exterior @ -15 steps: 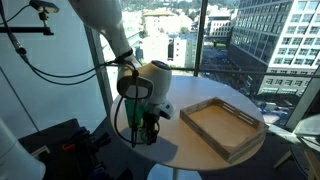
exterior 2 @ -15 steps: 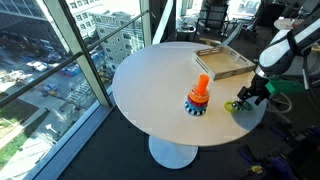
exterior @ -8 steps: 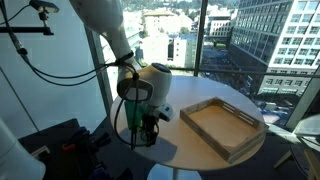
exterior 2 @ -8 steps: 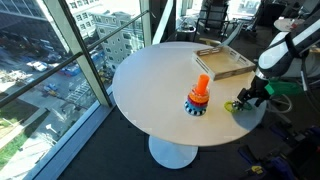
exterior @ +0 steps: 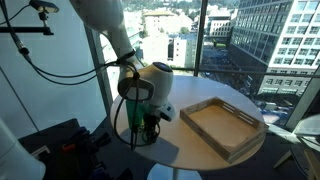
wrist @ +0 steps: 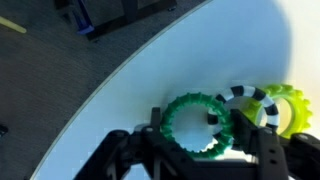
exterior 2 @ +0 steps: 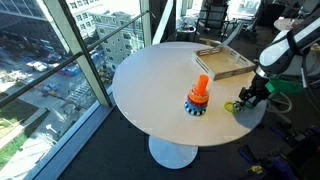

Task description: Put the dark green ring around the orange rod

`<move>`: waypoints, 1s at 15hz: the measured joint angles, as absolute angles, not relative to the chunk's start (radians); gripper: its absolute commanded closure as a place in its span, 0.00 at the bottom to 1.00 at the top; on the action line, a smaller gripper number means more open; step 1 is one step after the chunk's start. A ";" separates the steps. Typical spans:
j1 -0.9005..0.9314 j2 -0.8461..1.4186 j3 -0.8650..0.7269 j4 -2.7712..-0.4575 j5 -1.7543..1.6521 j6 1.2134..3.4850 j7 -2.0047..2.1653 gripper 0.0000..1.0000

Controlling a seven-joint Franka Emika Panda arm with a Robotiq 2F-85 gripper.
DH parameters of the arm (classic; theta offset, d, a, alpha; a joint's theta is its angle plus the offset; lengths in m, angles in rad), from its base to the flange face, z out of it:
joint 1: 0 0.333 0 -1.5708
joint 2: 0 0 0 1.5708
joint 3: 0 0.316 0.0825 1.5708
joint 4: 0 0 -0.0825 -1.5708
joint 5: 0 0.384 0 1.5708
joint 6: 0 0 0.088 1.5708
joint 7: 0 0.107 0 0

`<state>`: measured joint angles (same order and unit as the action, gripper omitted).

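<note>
The dark green ring [wrist: 190,100] lies flat on the white round table near its edge. In the wrist view my gripper [wrist: 228,125] is closing across the whole ring, with both fingers outside it. In both exterior views the gripper [exterior: 147,128] [exterior 2: 246,99] reaches straight down to the table edge and the ring is mostly hidden under it. The orange rod [exterior 2: 201,87] stands upright on a black-and-white striped base in the middle of the table, well apart from the gripper.
A black-and-white striped ring [wrist: 240,93] lies touching the green one, and a small yellow ring [wrist: 287,105] touches the striped one. A wooden tray [exterior: 215,103] [exterior 2: 218,74] sits at the far side of the table [exterior 2: 150,90]. The table edge runs close beside the rings.
The jaws are closing across the whole green ring. The arm itself has barely moved.
</note>
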<state>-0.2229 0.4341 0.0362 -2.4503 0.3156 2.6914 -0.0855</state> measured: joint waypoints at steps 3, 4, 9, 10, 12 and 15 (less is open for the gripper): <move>-0.225 0.434 0.051 -2.450 0.343 2.693 -0.103 0.56; -0.225 0.432 0.054 -2.450 0.345 2.693 -0.105 0.56; -0.225 0.387 0.056 -2.451 0.344 2.670 -0.106 0.56; -0.224 0.368 0.056 -2.452 0.343 2.653 -0.106 0.56; -0.216 0.326 0.050 -2.452 0.340 2.610 -0.105 0.56; -0.189 0.248 0.032 -2.452 0.321 2.536 -0.102 0.56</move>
